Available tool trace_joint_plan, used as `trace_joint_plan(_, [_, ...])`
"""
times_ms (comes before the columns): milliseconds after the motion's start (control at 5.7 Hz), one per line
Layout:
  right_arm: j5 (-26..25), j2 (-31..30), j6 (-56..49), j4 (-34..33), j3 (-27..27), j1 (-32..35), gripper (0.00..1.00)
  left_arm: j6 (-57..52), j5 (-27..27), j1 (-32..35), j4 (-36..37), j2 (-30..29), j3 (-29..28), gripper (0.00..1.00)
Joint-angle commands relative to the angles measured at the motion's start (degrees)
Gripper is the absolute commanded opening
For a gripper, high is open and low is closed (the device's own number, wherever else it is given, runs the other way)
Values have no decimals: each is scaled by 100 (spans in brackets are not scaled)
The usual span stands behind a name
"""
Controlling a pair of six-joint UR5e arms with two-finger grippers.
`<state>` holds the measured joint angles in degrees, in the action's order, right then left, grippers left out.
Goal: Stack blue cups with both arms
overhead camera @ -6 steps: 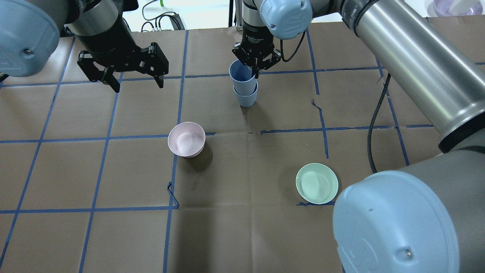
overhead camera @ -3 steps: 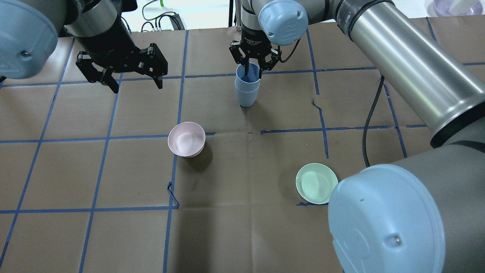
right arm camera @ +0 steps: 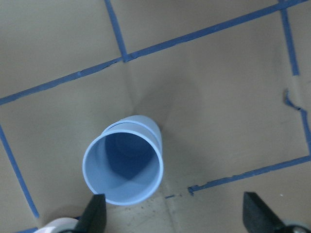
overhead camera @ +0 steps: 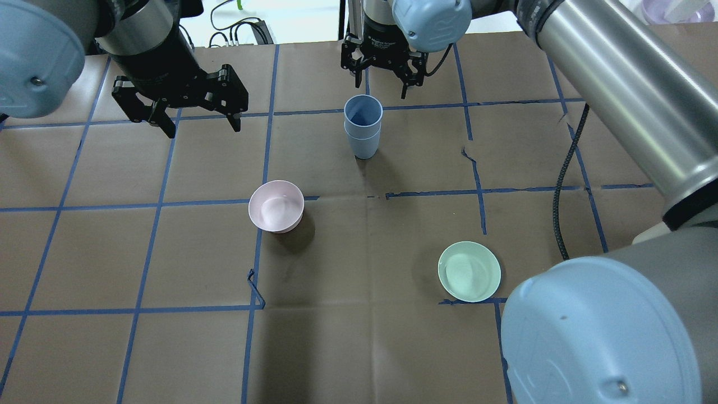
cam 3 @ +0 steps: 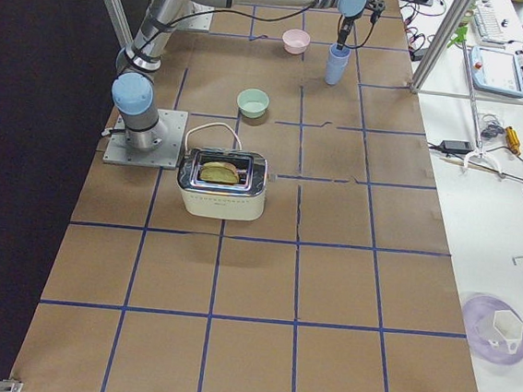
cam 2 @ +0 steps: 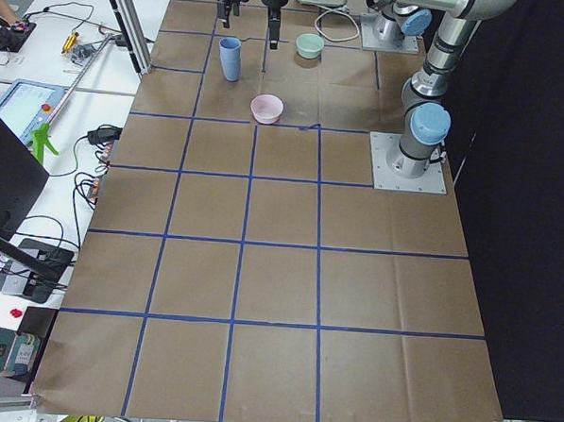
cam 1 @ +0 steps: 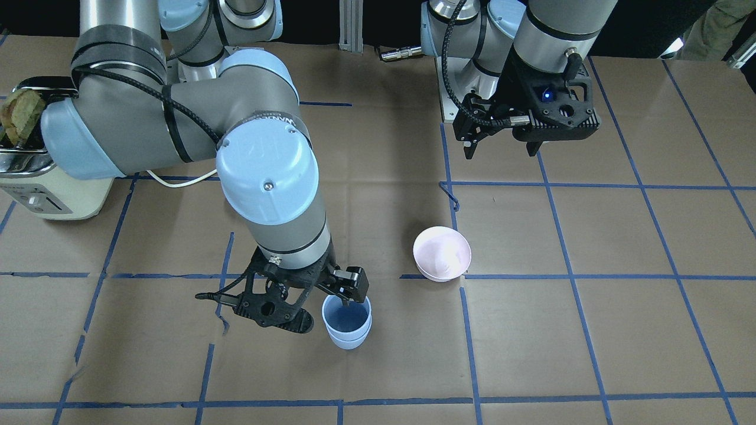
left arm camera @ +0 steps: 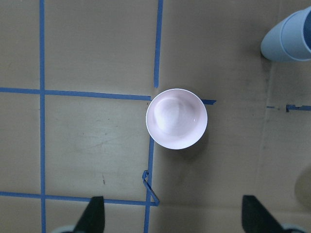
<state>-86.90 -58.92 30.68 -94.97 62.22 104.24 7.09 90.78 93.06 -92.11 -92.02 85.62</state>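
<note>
The two blue cups (overhead camera: 363, 132) stand nested, one inside the other, upright on the table's far middle. They also show in the front view (cam 1: 347, 323) and the right wrist view (right arm camera: 124, 167). My right gripper (overhead camera: 381, 83) is open and empty, above the stack and just beyond it, touching neither cup. In the right wrist view its fingertips (right arm camera: 95, 213) frame the bottom edge, with the cup mouth close to the left one. My left gripper (overhead camera: 205, 126) is open and empty, hovering well left of the stack; it also shows in the front view (cam 1: 501, 150).
A pale pink bowl (overhead camera: 276, 206) sits left of centre, below the left wrist camera (left arm camera: 176, 118). A mint-green bowl (overhead camera: 469, 271) sits near the right. A toaster (cam 1: 29, 171) with bread stands by the right arm's base. Blue tape lines cross the brown table cover.
My right gripper was shut on the upper cup's rim, then let go, opened and rose away from the stack. The upper cup settled straight into the lower. The left gripper barely moved.
</note>
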Motion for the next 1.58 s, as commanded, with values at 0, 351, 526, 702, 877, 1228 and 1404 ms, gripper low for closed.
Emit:
trace_joint_plan(0, [-290,-670,-1554,1061,88,-776,100,-6,1,-7,0,26,24,99])
trace_joint_plan(351, [-301,-1731,-2565,1218,1013,-1580,100,-41,10,-7,0,35,33,99])
trace_joint_plan(526, [-301,-2520,-2489,1096,1899,-1547,100,-50,10,-7,0,43,42,99])
trace_joint_plan(702, [-301,-2815,-2436,1086,2299,-1547,100,-50,10,-7,0,43,42,99])
trace_joint_plan(877, [-301,-2827,-2444,1104,2286,-1547,100,-50,10,-16,0,43,42,99])
trace_joint_plan(1228, [-545,-2775,-2479,1051,2164,-1538,100,-50,10,-16,0,43,42,99])
trace_joint_plan(1404, [-521,-2757,-2479,1051,2102,-1538,100,-50,10,-16,0,52,42,99])
